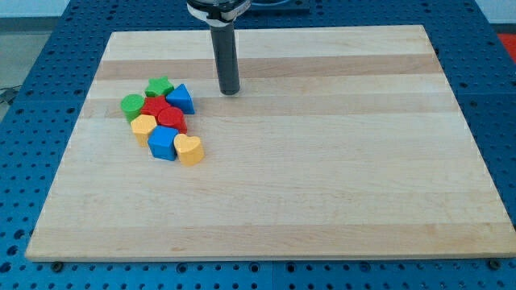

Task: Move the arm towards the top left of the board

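My tip (230, 91) rests on the wooden board (322, 161) in its upper middle-left part, a little right of and above a cluster of blocks. The nearest block is the blue triangle (181, 98), left of the tip and apart from it. The cluster also holds a green star (160, 85), a green round block (131, 105), a red star (156, 107), a red block (172, 120), a yellow block (143, 126), a blue cube (163, 143) and a yellow heart (189, 149). The blocks touch each other.
The board lies on a blue perforated table (48, 48). The arm's dark rod (226, 56) comes down from the view's top edge.
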Available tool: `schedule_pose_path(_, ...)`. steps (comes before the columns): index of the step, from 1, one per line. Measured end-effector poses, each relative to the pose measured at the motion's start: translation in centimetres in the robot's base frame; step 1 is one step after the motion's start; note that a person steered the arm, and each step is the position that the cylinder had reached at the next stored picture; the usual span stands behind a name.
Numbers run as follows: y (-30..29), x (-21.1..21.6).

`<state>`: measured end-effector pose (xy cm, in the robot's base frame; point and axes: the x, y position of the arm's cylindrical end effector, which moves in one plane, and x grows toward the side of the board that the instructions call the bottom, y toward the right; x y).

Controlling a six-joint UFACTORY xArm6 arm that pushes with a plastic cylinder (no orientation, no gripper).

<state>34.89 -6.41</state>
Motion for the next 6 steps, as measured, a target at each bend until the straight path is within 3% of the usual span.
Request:
schedule_pose_path(3, 0.0, -0.3)
schedule_pose_path(5, -13.9, -11.3)
schedule_pose_path(6, -16.1, -11.6)
